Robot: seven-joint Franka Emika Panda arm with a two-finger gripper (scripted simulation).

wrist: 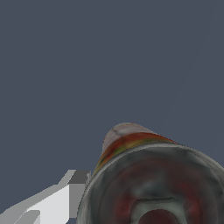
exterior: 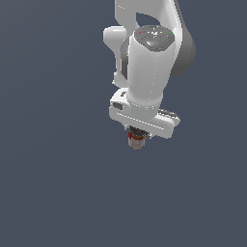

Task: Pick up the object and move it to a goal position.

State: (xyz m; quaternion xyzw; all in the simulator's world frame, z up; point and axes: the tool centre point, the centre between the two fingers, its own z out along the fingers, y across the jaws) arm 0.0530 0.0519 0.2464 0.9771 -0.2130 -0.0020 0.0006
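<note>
The Panda arm (exterior: pixel 149 62) fills the upper middle of the exterior view, its white links stacked over the hand and pointing down over a plain dark grey ground (exterior: pixel 53 193). No goal marker can be made out in either view, so where the object must end up cannot be told from here.

Below the wrist flange sits the gripper (exterior: pixel 138 136), and the fingers themselves are mostly hidden under the hand body. The tin can (exterior: pixel 137 141) pokes out just beneath it — red-and-white label, a dark metal end at the top — and appears upright between the jaws. The wrist view shows the can (wrist: pixel 131 144) very close, its dark metal end filling the lower part of the picture, with one pale finger (wrist: pixel 52 203) just beside its wall. Whether that finger presses on the can or only stands next to it is not clear, and the other finger is out of sight; so whether the gripper grasps the can cannot be told with certainty, though the pose suggests a grasp at or near closure.

Judged from this, the step in hand is securing and carrying. To do it well, the jaws should close squarely on the can's curved wall, centred on its axis, before any lift — then rise straight, slowly, keeping the can upright so the round side cannot roll out.
</note>
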